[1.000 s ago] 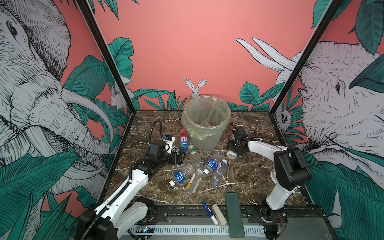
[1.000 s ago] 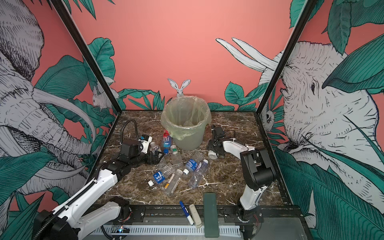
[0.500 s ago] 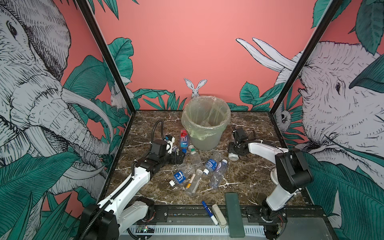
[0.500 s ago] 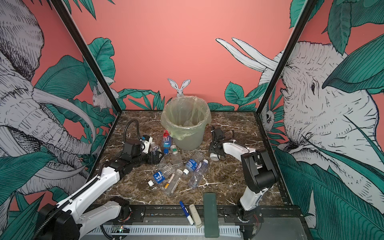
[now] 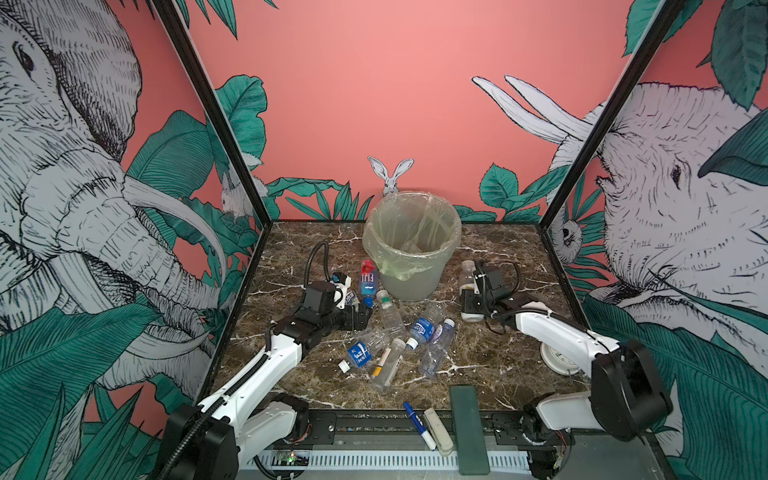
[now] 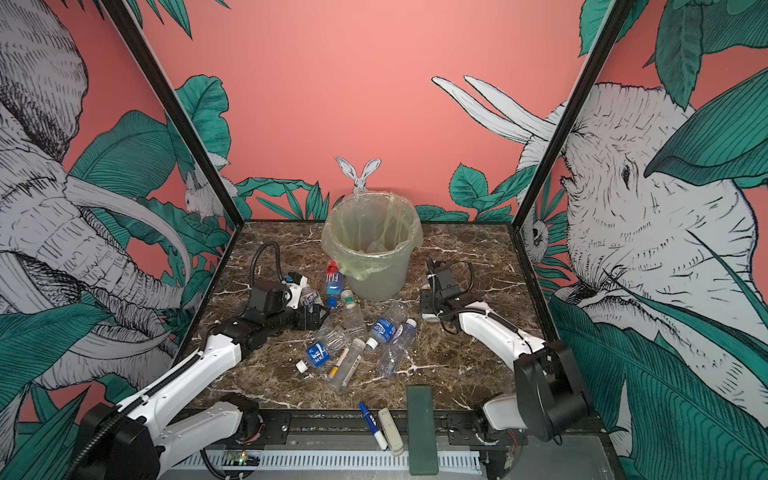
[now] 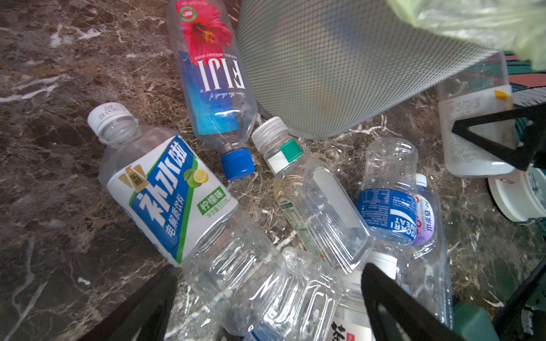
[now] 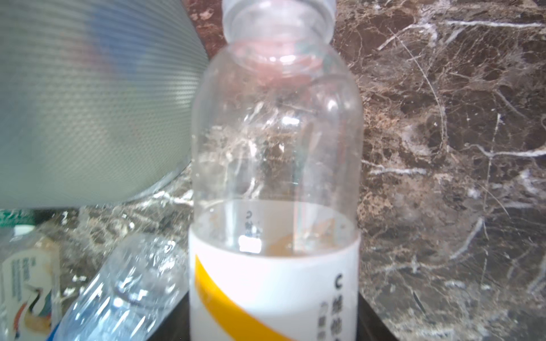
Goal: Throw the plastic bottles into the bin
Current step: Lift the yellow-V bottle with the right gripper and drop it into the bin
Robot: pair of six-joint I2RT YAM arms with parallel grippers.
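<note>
Nearby, bin (image 5: 411,276) beside bottle (image 5: 468,279) gripped by right end effector (image 5: 473,300); left end effector (image 5: 361,318) released.

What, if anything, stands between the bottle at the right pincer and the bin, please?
Nothing visible lies between them. The clear plastic bottle with the white-and-yellow label, clasped by the right pincer, is just beside the round translucent grey bin; only the bin's own tall wall has to be cleared.
</note>
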